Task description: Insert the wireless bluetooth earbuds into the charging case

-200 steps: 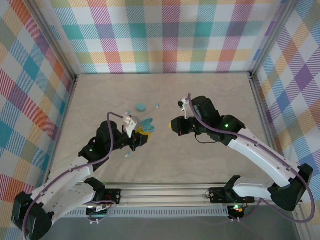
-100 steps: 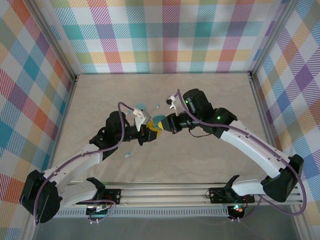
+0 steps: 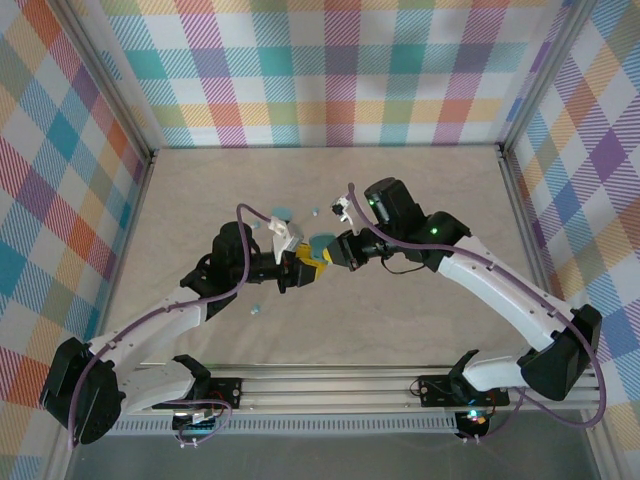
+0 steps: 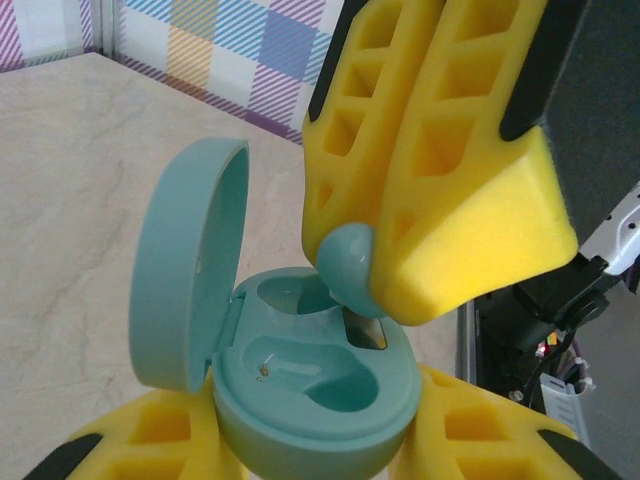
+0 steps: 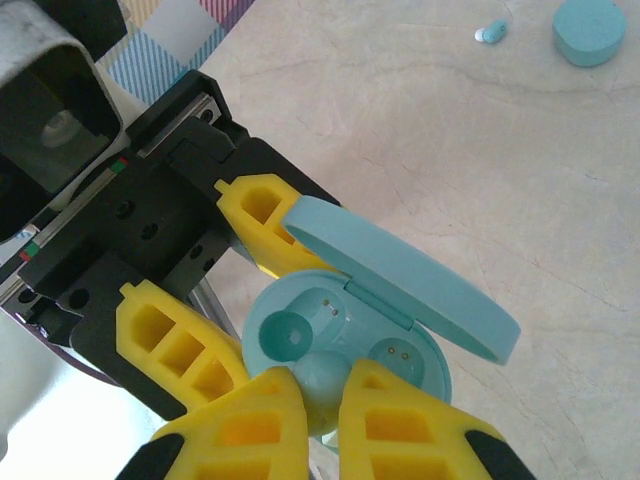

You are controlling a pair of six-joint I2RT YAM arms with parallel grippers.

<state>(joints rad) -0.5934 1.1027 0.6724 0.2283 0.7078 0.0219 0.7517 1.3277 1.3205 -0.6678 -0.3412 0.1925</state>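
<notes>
My left gripper (image 3: 303, 266) is shut on the base of a pale blue charging case (image 3: 318, 246) whose lid (image 4: 185, 265) stands open. Both sockets of the case (image 4: 310, 390) show bare. My right gripper (image 3: 335, 252) is shut on one earbud (image 5: 318, 378), a small rounded blue-grey bit. In the left wrist view the earbud (image 4: 350, 268) hangs just over the far socket, pinched between the right gripper's yellow fingers (image 4: 440, 180). In the right wrist view the case (image 5: 345, 340) sits right under my fingertips, between the left gripper's fingers (image 5: 175, 340).
A second, closed oval case (image 3: 281, 213) lies on the table behind the grippers, with a loose earbud (image 3: 315, 211) beside it. Another loose earbud (image 3: 253, 309) lies near the left arm. The closed case (image 5: 590, 28) and an earbud (image 5: 490, 32) lie top right in the right wrist view.
Both arms have come together at the table's middle. The right gripper has carried its earbud left to the open case, and in the last half second it has edged closer still.
</notes>
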